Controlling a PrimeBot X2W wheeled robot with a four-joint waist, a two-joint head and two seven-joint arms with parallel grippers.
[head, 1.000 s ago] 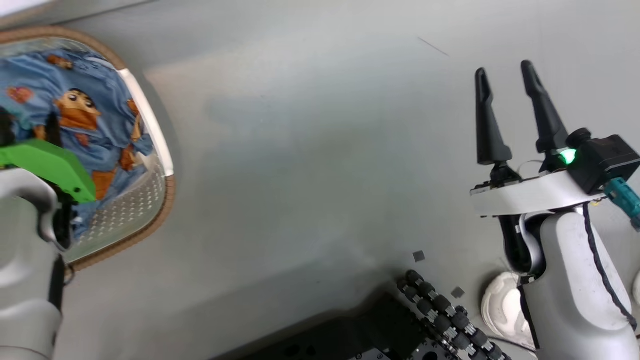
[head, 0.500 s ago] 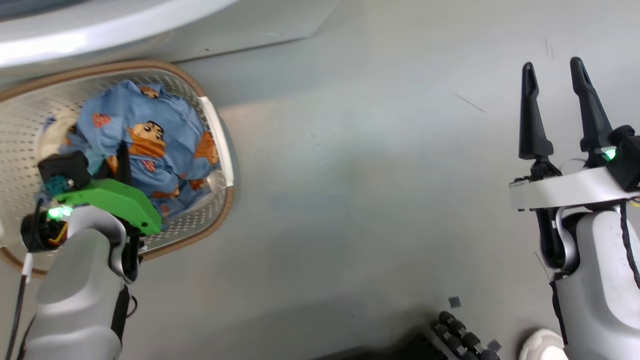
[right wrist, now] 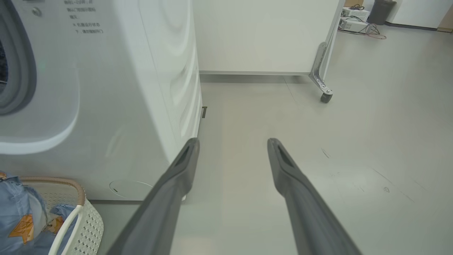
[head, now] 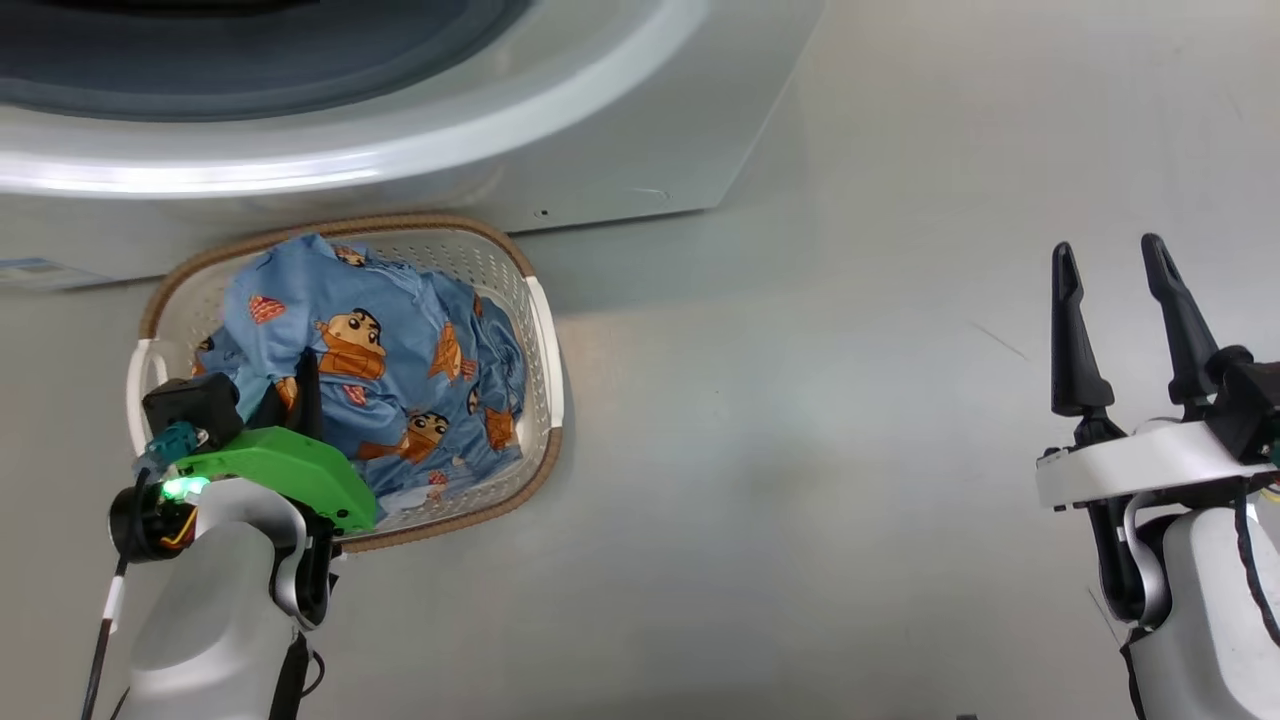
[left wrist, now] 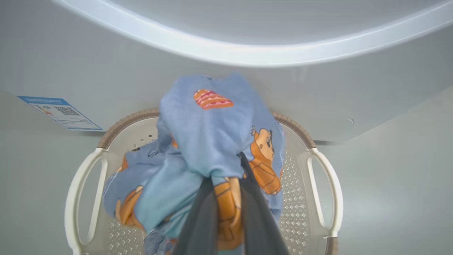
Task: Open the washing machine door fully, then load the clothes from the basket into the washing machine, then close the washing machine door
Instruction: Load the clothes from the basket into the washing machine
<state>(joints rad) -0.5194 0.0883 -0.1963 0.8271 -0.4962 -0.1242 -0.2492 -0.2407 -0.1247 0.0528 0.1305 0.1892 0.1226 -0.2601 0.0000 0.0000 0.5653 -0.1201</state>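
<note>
Two dark fingers of my left gripper [left wrist: 226,177] are pressed together on a fold of the clothes [left wrist: 208,134], with an orange cartoon figure pinched between them. The blue fabric bunches up over the fingertips and the rest trails down into the basket [left wrist: 327,191].

From the head camera, the left gripper [head: 295,395] points down and forward into the basket [head: 545,340]. Its green wrist cover [head: 290,475] sits over the near rim, and the pale forearm [head: 210,610] rises from the lower left corner. The clothes [head: 400,370] lie heaped inside the basket. The basket stands on the grey floor [head: 800,450], just in front of the washing machine [head: 600,160], below the grey gasket [head: 250,60] of its opening. A blue label sticker [left wrist: 60,112] shows on the machine's front, left of the basket.

My right gripper [head: 1107,248] is well apart from the basket. It is held nearly level at the lower right with its fingers spread and nothing between them. Its own camera looks past the parted fingers of the right gripper [right wrist: 233,141] along bare floor beside the washing machine [right wrist: 134,88].
</note>
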